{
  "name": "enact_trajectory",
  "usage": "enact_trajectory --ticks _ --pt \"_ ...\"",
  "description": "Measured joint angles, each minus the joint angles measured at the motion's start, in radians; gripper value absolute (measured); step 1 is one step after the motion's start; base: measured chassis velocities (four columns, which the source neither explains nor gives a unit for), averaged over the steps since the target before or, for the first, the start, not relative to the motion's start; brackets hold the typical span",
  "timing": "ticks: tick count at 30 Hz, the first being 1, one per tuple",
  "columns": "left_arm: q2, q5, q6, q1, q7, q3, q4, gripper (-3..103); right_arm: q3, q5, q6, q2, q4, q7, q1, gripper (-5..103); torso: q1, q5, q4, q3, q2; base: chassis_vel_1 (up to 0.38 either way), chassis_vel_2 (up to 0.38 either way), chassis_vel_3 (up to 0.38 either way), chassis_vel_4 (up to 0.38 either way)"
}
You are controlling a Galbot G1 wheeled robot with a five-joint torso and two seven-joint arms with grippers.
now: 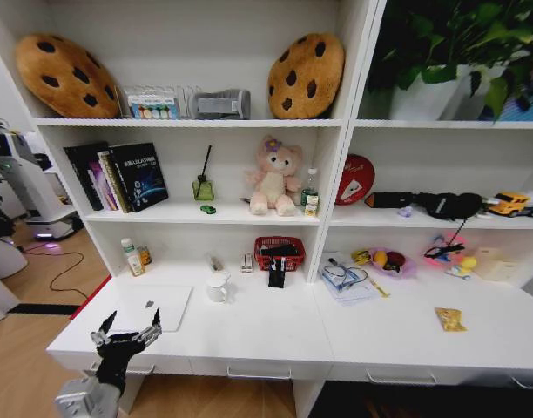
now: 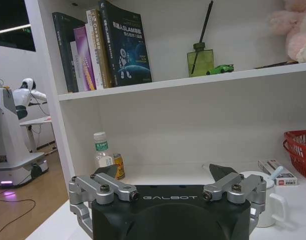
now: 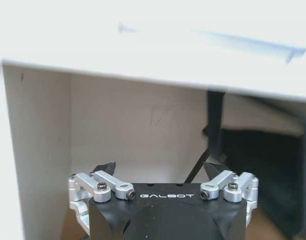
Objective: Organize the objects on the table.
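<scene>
Listing, left to right: left gripper [image 1: 127,335], lower left, fingers apart, empty, just before the table [image 1: 275,335] edge. Silver laptop [image 1: 151,306], lying closed beyond it: judged thin, stiff, slippery; grip an edge. Right gripper [image 3: 161,175], fingers apart, below the desktop.

We cannot read what the yellow wrapper [image 1: 449,319] on the table [image 1: 275,335] is; it is too small. The pens in the red basket [image 1: 279,252] blur into one dark clump. The left claw [image 1: 127,335] hides part of the table's front edge, and its arm runs off the bottom of the head view. The right wrist view cuts the basket-less underside of the table, its drawer handle blurred.
</scene>
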Motion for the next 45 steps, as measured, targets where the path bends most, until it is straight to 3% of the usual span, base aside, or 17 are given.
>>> enact_trajectory --ticks 3,6,8,10,11,13,18,23,27,30,31,33,34,35,39,45 --pt "0.000 0.000 0.000 0.000 0.000 0.000 0.000 100 0.058 -0.090 0.005 0.000 0.222 0.107 -0.103 100 0.000 -0.0003 0.0001 0.000 0.000 0.000 0.000 0.000 0.000" --pt "0.000 0.000 0.000 0.000 0.000 0.000 0.000 100 0.093 -0.105 0.022 -0.003 0.321 0.140 -0.139 100 0.000 0.0000 0.0001 0.000 0.000 0.000 0.000 0.000 0.000" --pt "0.000 0.000 0.000 0.000 -0.002 -0.001 0.000 100 0.134 -0.107 0.035 -0.004 0.384 0.147 -0.161 100 0.000 0.0010 -0.0013 0.000 0.000 0.000 0.000 0.000 0.000" --pt "0.000 0.000 0.000 0.000 0.000 0.000 0.000 100 0.185 -0.088 0.051 -0.013 0.465 0.143 -0.173 100 0.000 -0.0012 0.0013 0.000 0.000 0.000 0.000 0.000 0.000" --pt "0.000 0.000 0.000 0.000 0.000 0.000 0.000 100 0.214 -0.063 0.050 -0.019 0.502 0.134 -0.179 100 0.000 0.0001 0.0001 0.000 0.000 0.000 0.000 0.000 0.000" --pt "0.000 0.000 0.000 0.000 0.000 0.000 0.000 100 0.243 -0.029 0.042 -0.027 0.537 0.117 -0.179 100 0.000 0.0009 0.0004 0.000 0.000 0.000 0.000 0.000 0.000" --pt "0.000 0.000 0.000 0.000 0.000 0.000 0.000 100 0.335 0.133 -0.042 -0.054 0.701 0.070 -0.188 100 0.000 -0.0001 0.0005 0.000 0.000 0.000 0.000 0.000 0.000" --pt "0.000 0.000 0.000 0.000 0.000 0.000 0.000 100 0.329 0.181 -0.073 -0.045 0.799 0.044 -0.230 100 0.000 0.0004 0.0002 0.000 0.000 0.000 0.000 0.000 0.000" --pt "0.000 0.000 0.000 0.000 0.000 0.000 0.000 100 0.312 0.265 -0.151 -0.024 0.919 0.048 -0.293 100 0.000 0.0002 -0.0001 0.000 0.000 0.000 0.000 0.000 0.000" --pt "0.000 0.000 0.000 0.000 0.000 0.000 0.000 100 0.341 0.370 -0.331 -0.025 1.099 0.072 -0.358 100 0.000 -0.0003 0.0001 0.000 0.000 0.000 0.000 0.000 0.000" --pt "0.000 0.000 0.000 0.000 0.000 0.000 0.000 100 0.341 0.370 -0.331 -0.025 1.099 0.072 -0.358 100 0.000 -0.0003 0.0001 0.000 0.000 0.000 0.000 0.000 0.000" --pt "0.000 0.000 0.000 0.000 0.000 0.000 0.000 100 0.378 0.450 -0.450 -0.038 1.205 0.083 -0.387 100 0.000 -0.0005 0.0001 0.000 0.000 0.000 0.000 0.000 0.000" --pt "0.000 0.000 0.000 0.000 0.000 0.000 0.000 100 0.378 0.450 -0.450 -0.038 1.205 0.083 -0.387 100 0.000 -0.0005 0.0001 0.000 0.000 0.000 0.000 0.000 0.000" --pt "0.000 0.000 0.000 0.000 0.000 0.000 0.000 100 0.402 0.470 -0.494 -0.043 1.234 0.079 -0.386 100 0.000 -0.0004 0.0003 0.000 0.000 0.000 0.000 0.000 0.000" --pt "0.000 0.000 0.000 0.000 0.000 0.000 0.000 100 0.428 0.461 -0.521 -0.050 1.240 0.013 -0.396 100 0.000 0.0000 0.0002 0.000 0.000 0.000 0.000 0.000 0.000" --pt "0.000 0.000 0.000 0.000 0.000 0.000 0.000 100 0.434 0.498 -0.516 -0.045 1.241 -0.001 -0.396 100 0.000 0.0001 0.0001 0.000 0.000 0.000 0.000 0.000 0.000"
